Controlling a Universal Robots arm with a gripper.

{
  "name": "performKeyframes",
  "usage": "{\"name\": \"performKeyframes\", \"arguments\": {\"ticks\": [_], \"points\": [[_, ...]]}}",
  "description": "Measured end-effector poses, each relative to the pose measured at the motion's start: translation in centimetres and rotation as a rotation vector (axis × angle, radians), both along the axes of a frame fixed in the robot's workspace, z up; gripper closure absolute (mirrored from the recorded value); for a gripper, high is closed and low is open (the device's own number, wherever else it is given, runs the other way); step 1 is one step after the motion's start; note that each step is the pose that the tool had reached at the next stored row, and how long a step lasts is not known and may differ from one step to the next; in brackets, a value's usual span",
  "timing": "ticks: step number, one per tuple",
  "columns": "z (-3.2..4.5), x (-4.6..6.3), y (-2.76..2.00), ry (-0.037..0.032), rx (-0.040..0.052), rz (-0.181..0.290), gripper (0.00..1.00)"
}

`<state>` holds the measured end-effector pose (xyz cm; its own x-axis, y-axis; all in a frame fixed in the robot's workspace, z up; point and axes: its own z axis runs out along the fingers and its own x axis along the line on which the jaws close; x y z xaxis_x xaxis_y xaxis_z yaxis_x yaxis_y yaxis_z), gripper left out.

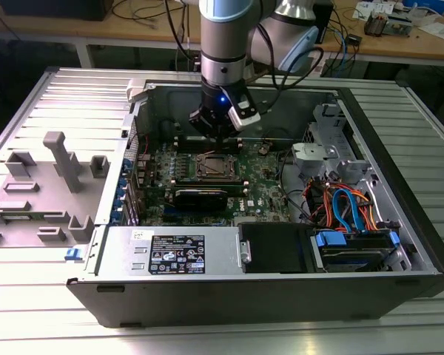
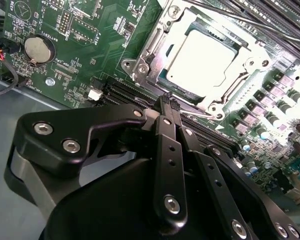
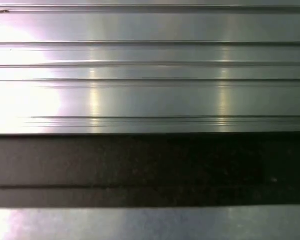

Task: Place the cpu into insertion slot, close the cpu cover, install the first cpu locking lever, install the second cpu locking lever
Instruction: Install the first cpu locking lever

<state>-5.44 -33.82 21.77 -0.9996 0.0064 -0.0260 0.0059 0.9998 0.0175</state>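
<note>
An open computer case [image 1: 96, 292] lies on the bench [image 1: 29, 325], and the motherboard [image 1: 263, 188] lies flat inside it. The insertion slot [image 1: 217, 167] sits near the middle of the board, and the cpu [image 2: 202, 55] lies in it with the cpu cover [image 2: 145, 55] around it. The gripper [image 1: 216, 132] hangs just behind the slot. A long card [image 1: 200, 197] stands just in front of the slot. The power supply [image 1: 174, 253] lies along the front wall. The drive cables [image 1: 344, 207] are at the exterior view's right. A moulded tray [image 1: 41, 192] lies outside the case, at the exterior view's left.
</note>
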Motion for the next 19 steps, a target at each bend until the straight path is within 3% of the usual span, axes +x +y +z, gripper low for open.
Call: {"name": "performKeyframes", "arguments": {"ticks": [11,19], "points": [[-1.04,0.5,0.01,0.0001,0.0000,0.000,0.89],[-1.12,0.6,0.01,0.0003,0.0000,0.000,0.89]]}}
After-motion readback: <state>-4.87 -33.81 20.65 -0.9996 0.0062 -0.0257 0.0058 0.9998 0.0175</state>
